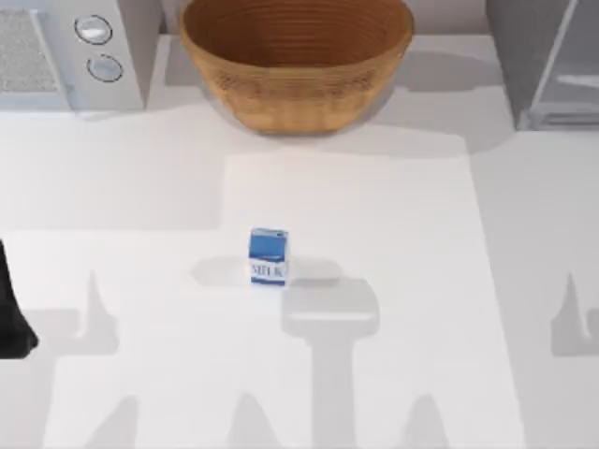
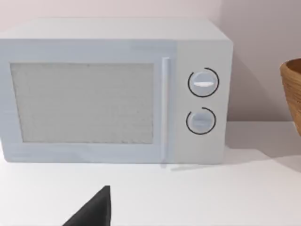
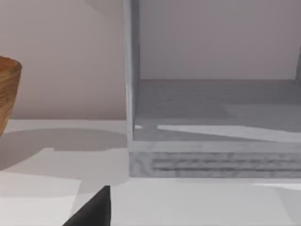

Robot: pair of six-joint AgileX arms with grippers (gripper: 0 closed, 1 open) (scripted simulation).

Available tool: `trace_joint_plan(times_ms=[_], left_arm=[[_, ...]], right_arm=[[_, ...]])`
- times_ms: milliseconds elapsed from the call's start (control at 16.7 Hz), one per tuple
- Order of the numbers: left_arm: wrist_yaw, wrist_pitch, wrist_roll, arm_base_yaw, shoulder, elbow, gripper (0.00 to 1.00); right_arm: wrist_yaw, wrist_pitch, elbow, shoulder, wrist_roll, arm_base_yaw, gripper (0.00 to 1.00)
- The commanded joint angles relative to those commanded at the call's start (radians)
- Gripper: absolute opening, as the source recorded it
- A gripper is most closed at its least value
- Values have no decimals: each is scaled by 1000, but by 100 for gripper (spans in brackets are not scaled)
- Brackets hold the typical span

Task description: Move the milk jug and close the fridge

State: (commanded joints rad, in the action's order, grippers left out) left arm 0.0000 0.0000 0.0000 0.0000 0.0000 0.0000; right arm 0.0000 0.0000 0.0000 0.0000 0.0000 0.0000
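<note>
1. While the small boxy milk jug, blue on top with a white band lettered "MILK", stands upright and untouched near the middle of the white table, the first step is to reach it; neither arm is near it.
2. Left arm sits parked at the table's left edge; the dark tip low in each wrist view is too little to judge by, so I cannot tell whether either arm's fingers are spread or closed.
3. Come down on the carton squarely and grip its flat sides (it looks light, so probably easy to tip).
4. Big woven brown basket stands behind it; keep clear of that and of the pale appliance with two round knobs.
5. Tall grey speckled fridge at the far right stands open, its cavity bare, door swung out.
</note>
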Motion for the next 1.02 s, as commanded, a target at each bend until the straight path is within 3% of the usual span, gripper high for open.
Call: trace_joint_plan(times_ms=[180, 360, 1020], left_arm=[[0, 0, 0, 0, 0, 0, 100], [0, 0, 0, 0, 0, 0, 100], [0, 0, 0, 0, 0, 0, 100]], right_arm=[[13, 13, 0, 13, 1, 14, 100], [111, 97, 2, 104, 6, 112, 100], [801, 621, 17, 661, 17, 793, 100]])
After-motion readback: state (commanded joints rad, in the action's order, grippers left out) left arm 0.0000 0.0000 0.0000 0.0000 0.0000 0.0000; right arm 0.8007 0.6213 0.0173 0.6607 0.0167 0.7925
